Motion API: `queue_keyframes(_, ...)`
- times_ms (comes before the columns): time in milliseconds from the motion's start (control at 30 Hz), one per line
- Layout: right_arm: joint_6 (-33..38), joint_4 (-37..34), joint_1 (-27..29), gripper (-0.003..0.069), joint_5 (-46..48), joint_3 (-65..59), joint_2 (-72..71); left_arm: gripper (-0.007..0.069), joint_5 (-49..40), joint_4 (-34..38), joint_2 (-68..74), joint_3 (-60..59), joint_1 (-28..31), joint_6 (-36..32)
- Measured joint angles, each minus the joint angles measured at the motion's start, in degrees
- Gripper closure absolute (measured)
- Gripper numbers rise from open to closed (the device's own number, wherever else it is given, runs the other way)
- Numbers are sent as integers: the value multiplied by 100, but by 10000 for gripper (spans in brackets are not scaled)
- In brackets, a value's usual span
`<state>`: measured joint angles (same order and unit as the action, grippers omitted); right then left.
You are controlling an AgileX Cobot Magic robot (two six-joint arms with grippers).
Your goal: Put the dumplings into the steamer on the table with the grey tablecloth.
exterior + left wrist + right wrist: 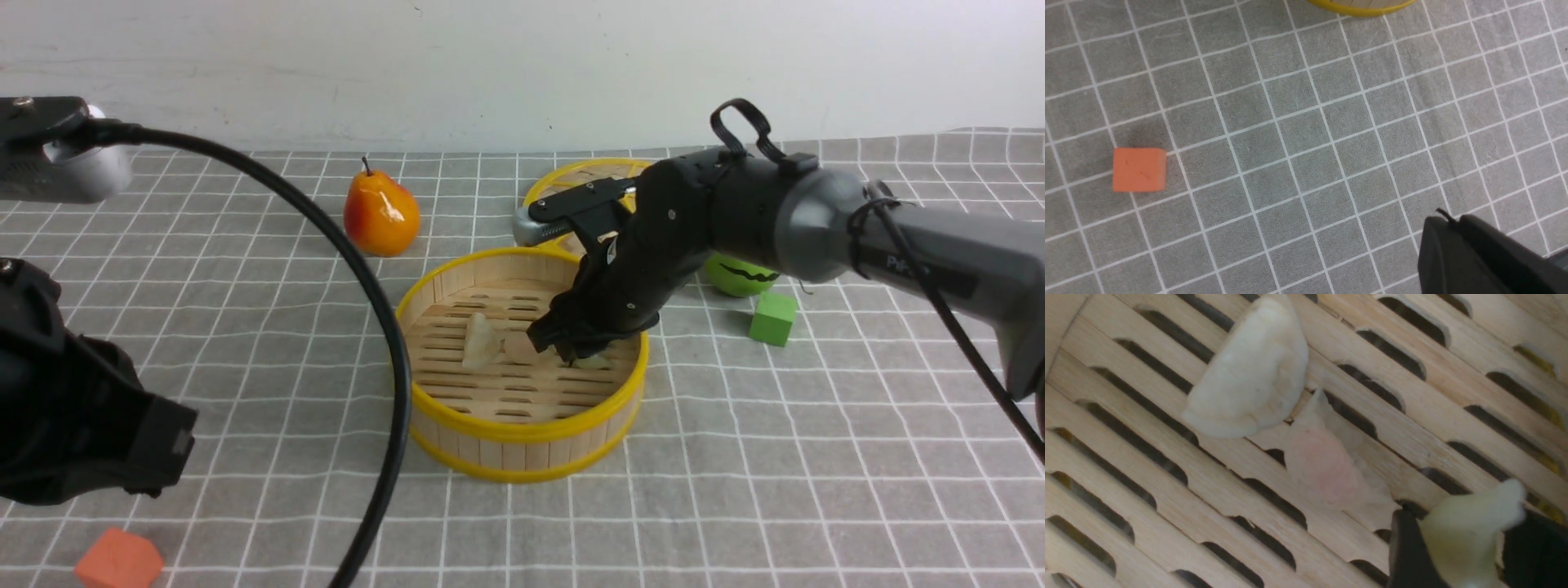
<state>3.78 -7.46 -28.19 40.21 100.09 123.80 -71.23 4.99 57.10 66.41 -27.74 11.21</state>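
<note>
Left gripper (1457,234) clenched over grey tablecloth (735,457); steamer (522,426) ahead, three dumplings inside, pale yellow dumpling (1466,535) between right gripper (570,349) jaws, cannot tell whether pinched or freed; pale pink dumpling (1323,469) just beside them, off-white dumpling (1253,371) beyond; jaw tips in view

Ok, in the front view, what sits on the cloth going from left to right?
orange block → pear → steamer → green cube. Left out: the lid and green fruit, which overlap their neighbours.

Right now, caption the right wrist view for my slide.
The right claw brackets the pale yellow dumpling inside the steamer, beside the off-white dumpling and the pale pink dumpling.
</note>
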Motion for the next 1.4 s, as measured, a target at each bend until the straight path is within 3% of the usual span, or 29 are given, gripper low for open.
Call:
queue_keyframes(167, 0, -25, 0, 258, 779, 86, -456, 591, 0, 4, -404, -197, 0, -25)
queue_keyframes(333, 0, -145, 0, 284, 1357, 122, -1315, 587, 95, 15, -1395, -757, 0, -27)
queue_keyframes(533, 406, -694, 0, 411, 1594, -187, -2645, 586, 740, 10, -3217, -2069, 0, 295)
queue_keyframes(700, 1052, -1552, 0, 535, 820, -1740, -4088, 583, 1666, 10, -4733, -3226, 0, 776)
queue_keyframes(867, 1994, -2448, 0, 589, -585, -3552, -5678, 575, 2234, 10, -5433, -3710, 0, 956)
queue_keyframes(1100, 3833, -4011, 0, 599, -1993, -5515, -7840, 566, 2438, 10, -5533, -4007, 0, 972)
queue_keyframes(1233, 4283, -4539, 0, 601, -2244, -6016, -8479, 563, 2450, 10, -5533, -4114, 0, 972)
queue_keyframes(1400, 4398, -4703, 0, 601, -2304, -6226, -8780, 554, 2482, 10, -5533, -4132, 0, 972)
